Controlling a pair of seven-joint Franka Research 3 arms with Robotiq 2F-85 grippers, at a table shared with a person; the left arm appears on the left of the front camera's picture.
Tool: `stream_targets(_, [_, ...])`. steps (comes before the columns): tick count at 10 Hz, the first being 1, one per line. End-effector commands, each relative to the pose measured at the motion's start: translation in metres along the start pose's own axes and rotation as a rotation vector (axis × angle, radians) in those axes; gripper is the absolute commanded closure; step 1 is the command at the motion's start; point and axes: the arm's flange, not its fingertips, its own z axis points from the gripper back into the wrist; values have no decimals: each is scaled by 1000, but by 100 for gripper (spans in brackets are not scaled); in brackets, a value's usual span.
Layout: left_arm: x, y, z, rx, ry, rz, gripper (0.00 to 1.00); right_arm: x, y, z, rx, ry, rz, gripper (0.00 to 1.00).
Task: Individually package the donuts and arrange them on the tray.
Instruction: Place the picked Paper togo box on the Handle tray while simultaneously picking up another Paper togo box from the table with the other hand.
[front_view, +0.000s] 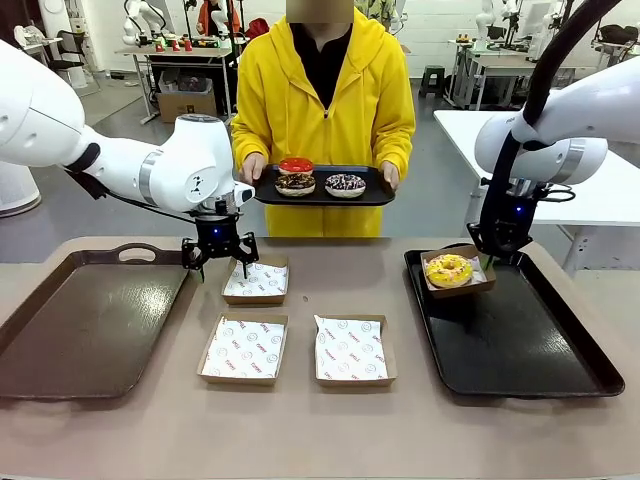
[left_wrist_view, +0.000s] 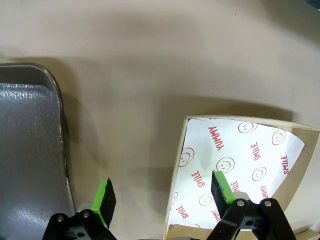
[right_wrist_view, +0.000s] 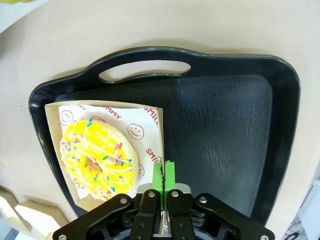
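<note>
Yellow donut (front_view: 449, 270) sat boxed on the right tray (front_view: 520, 350), right gripper (right_wrist_view: 163, 172) pinched shut on its box (front_view: 460, 291), left gripper (left_wrist_view: 163, 189) wide open and empty above a bare box (left_wrist_view: 240, 150); letting go gently seemed next

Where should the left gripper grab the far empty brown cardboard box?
Pinch the brown cardboard box by its thin left wall from above, one finger inside, one outside. The open left gripper straddles that wall; the box looks too wide to span.
</note>
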Motion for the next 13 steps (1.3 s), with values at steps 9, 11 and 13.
stream_targets(9, [4,11,10,-132,-4,-173,94,11,8,-2,-1,26,-1,14])
stream_targets(11, [4,13,9,-128,7,-188,100,11,8,-2,5,29,-4,0])
stream_targets(13, [5,15,6,-123,17,-194,100,11,7,-1,15,30,-5,0])
